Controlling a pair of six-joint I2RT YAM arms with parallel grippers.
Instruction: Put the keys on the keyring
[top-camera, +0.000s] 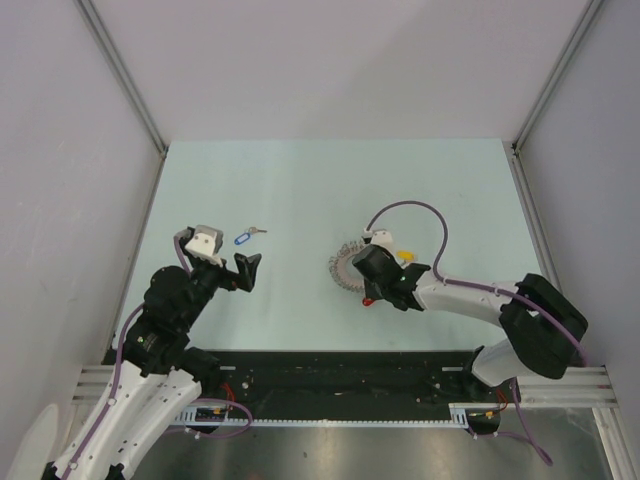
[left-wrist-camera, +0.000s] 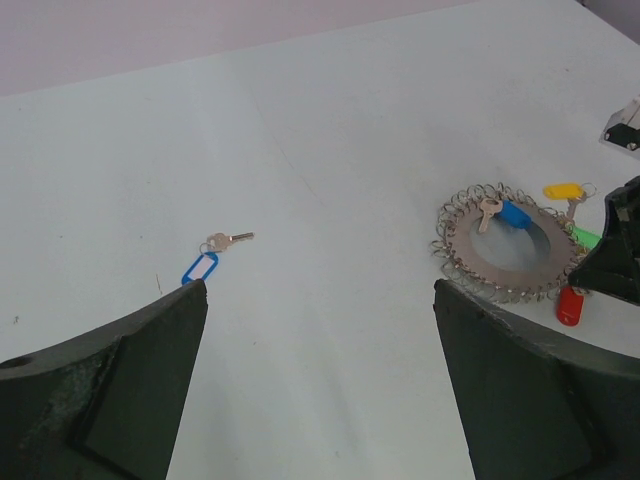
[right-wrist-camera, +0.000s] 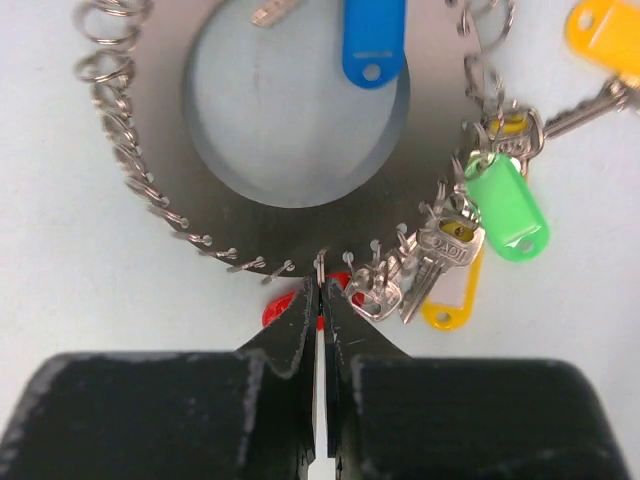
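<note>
A pale mint-green tabletop (top-camera: 300, 190) fills the scene, boxed in on three sides by plain, light grey walls (top-camera: 340, 60). Slim aluminium posts (top-camera: 120, 75) run up the two far corners. A black strip (top-camera: 330, 372) and a metal rail (top-camera: 592, 378) edge the near side. Light is soft and even.

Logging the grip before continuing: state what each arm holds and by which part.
Right jaws are shut on the keyring, pinching one small wire loop at its near rim, it seems. Left jaws are open, holding nothing.
</note>
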